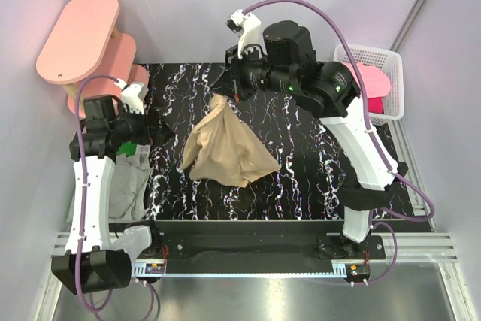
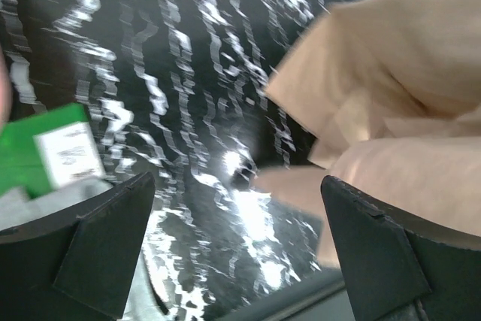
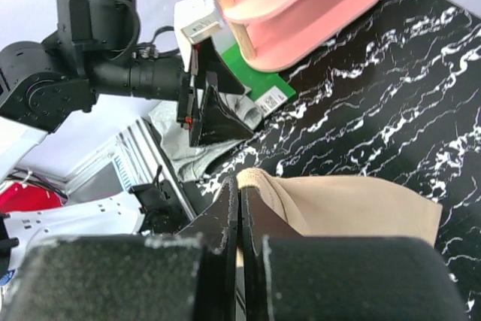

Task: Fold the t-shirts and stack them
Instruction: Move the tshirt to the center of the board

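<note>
The right fingers (image 3: pixel 229 219) are clenched on one corner of the tan shirt (image 1: pixel 225 152), pinching it above the far middle of the table (image 1: pixel 316 178). From that pinch the shirt hangs down like a tent and widens toward the near side. Its lower edge lies spread on the table at the centre, with one point reaching out to the right.

The left fingers (image 1: pixel 156 128) are released and spread wide, and they hold nothing. They hover well above the left part of the table, pointing toward the tan shirt. In the left wrist view the shirt's folded edge lies just ahead of the right-hand finger, and bare table shows between the two.

A flat green packet (image 2: pixel 34 152) with a white label lies on the table, partly under a heap of grey shirts (image 1: pixel 129 180) along the table's left edge, next to the left arm. The pink shelves (image 1: pixel 79 35) stand at the far left corner, close behind that arm.

There is bare table to the right of the tan shirt as far as the right arm's lower link. A narrower strip runs between the shirt's lower edge and the near edge of the table. A thin gap separates the shirt's left edge from the grey heap.

A white basket (image 1: pixel 391 62) sits beyond the far right corner, holding pink shirts (image 1: pixel 370 80).
</note>
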You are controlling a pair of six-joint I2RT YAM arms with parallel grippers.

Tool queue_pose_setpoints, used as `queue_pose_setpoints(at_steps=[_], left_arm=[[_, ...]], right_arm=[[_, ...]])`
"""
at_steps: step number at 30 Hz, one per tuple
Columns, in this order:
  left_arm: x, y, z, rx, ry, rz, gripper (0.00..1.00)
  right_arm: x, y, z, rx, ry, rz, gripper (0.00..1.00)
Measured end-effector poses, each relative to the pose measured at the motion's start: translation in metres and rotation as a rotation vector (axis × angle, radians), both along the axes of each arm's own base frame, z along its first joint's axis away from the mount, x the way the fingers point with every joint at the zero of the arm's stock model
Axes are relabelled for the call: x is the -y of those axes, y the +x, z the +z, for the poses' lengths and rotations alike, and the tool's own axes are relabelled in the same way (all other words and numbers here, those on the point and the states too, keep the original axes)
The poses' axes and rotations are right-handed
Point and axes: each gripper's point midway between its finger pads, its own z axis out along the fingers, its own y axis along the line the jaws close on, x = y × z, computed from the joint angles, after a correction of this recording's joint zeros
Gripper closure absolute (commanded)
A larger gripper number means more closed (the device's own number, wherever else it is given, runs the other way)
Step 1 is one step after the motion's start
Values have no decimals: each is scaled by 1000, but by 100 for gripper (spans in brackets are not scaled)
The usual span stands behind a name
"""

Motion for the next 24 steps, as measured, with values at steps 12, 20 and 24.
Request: queue_pose_setpoints(at_steps=[12,20,24], left_arm=[[73,-57,-13,-52,-51,-416,2],[22,-35,26,107,-84,-144,5],[-8,-22,39,152,-112,-30,5]], right_arm=[[-5,3,-18,-31,-42,-1,100],[-46,-1,-18,-36,15,92,100],[-72,-27,-22,-38,23,184,100]])
